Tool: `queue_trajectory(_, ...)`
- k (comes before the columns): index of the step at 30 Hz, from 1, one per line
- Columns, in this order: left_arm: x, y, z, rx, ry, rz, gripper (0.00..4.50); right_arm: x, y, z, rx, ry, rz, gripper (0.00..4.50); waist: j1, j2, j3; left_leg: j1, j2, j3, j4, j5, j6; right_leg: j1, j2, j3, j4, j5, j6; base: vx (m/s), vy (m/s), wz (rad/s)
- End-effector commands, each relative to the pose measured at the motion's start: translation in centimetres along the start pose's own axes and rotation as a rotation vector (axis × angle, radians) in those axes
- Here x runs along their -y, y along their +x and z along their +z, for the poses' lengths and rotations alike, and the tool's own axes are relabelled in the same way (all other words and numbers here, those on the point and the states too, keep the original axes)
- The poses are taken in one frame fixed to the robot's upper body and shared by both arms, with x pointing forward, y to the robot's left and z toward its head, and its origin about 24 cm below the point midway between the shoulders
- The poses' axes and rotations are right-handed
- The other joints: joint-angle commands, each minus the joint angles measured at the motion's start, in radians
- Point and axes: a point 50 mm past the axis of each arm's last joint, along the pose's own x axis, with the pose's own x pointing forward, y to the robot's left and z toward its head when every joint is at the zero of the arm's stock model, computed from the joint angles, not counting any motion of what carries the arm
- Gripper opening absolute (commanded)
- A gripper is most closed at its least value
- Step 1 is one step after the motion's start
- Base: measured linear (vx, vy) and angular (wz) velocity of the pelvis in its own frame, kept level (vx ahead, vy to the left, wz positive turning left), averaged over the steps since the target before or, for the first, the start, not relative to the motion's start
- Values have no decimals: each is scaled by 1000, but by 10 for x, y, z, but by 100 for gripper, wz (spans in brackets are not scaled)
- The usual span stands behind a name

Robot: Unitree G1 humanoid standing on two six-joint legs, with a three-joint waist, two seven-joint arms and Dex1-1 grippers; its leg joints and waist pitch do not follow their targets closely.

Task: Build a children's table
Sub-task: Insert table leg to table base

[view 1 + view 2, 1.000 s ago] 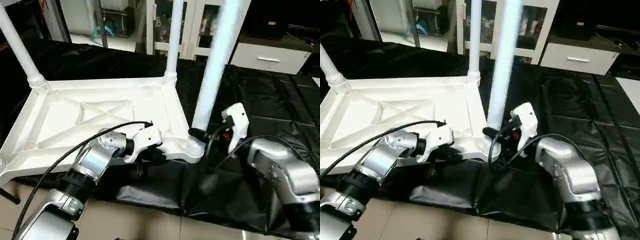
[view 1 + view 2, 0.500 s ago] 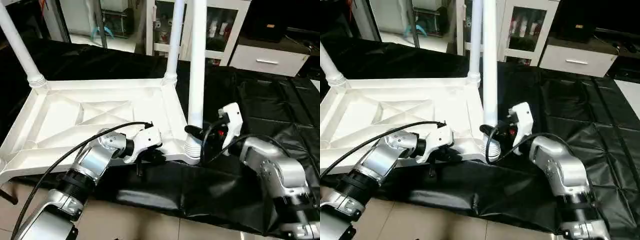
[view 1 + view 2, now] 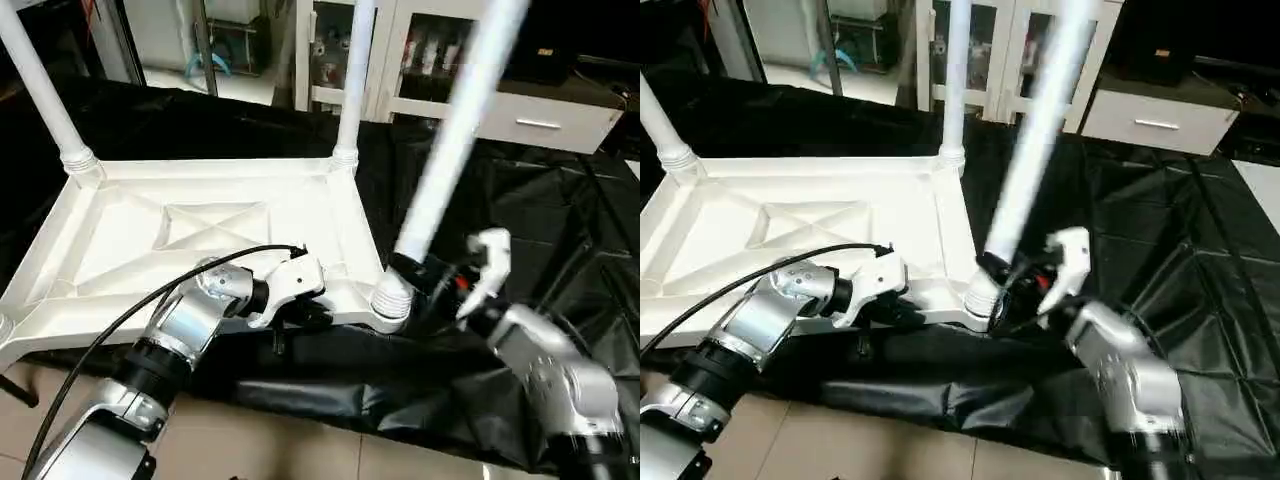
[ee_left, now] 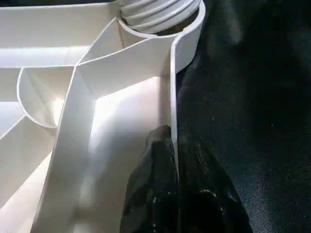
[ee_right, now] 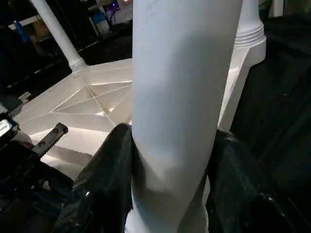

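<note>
Ribbed white plastic top (image 3: 200,230), left fingers (image 4: 155,194) pinching its thin rim, right fingers (image 5: 104,179) clasping smooth tapered leg (image 3: 450,150), tilted.

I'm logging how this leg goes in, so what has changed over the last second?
The leg held by the right hand swung: tilted slightly right, then upright, and now leaning far right, its foot still at the near-right corner socket. The right hand turned but barely shifted. Unchanged: the left hand stays clamped on the tabletop rim, and the two far legs stand in their sockets.
</note>
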Motion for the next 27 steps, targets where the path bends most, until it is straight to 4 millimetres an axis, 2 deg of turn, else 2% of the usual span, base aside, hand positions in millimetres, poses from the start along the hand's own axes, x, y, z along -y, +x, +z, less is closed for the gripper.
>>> queue_trajectory(1,2,3,-5,-6,-17,-8,0,8,-8,-10,-52,-5,-54,183,-2,2,-40,5,53,-13,-83,-212,11,34,-83,49,-81,-188,-221,0,0,0)
queue_trajectory(8,0,4,-5,-5,-24,12,0,4,-17,-32,-46,-19,-52,183,-3,2,-36,4,54,-15,-87,-238,13,28,-83,49,-87,-226,-204,0,0,0)
queue_trajectory(12,0,4,-5,-4,-26,18,0,5,-20,-37,-39,-32,-63,183,-4,3,-32,4,55,-17,-91,-271,11,24,-85,51,-94,-292,-186,0,0,0)
queue_trajectory(16,-2,4,-4,2,-28,32,0,8,-24,-38,-7,-33,-82,183,-6,2,-29,3,55,-18,-95,-285,12,22,-84,51,-97,-316,-176,0,0,0)
queue_trajectory(17,-3,4,-4,4,-27,40,0,8,-25,-40,-6,-52,-84,183,-6,4,-26,3,56,-18,-95,-299,11,18,-86,52,-101,-338,-172,0,0,0)
queue_trajectory(19,-4,4,-3,6,-27,47,0,9,-28,-42,-5,-84,-88,183,-6,1,-25,6,56,-17,-95,-314,10,15,-84,53,-103,-349,-170,0,0,0)
queue_trajectory(22,-6,3,-2,11,-25,58,0,8,-30,-43,32,-73,-92,183,-8,1,-23,2,55,-20,-99,-324,13,16,-85,52,-105,-381,-159,0,0,0)
queue_trajectory(23,-6,3,-1,12,-25,59,0,8,-30,-44,37,-66,-94,183,-9,2,-21,4,56,-20,-99,-340,13,12,-88,54,-110,-411,-154,0,0,0)
queue_trajectory(25,-6,3,-1,15,-26,60,0,9,-31,-46,39,-55,-99,183,-9,1,-21,2,56,-21,-101,-333,16,13,-87,54,-110,-414,-150,0,0,0)
queue_trajectory(27,-6,3,0,15,-26,62,0,11,-34,-56,0,-51,-110,183,-9,-1,-20,1,55,-21,-102,-329,20,13,-88,54,-111,-413,-149,0,0,0)
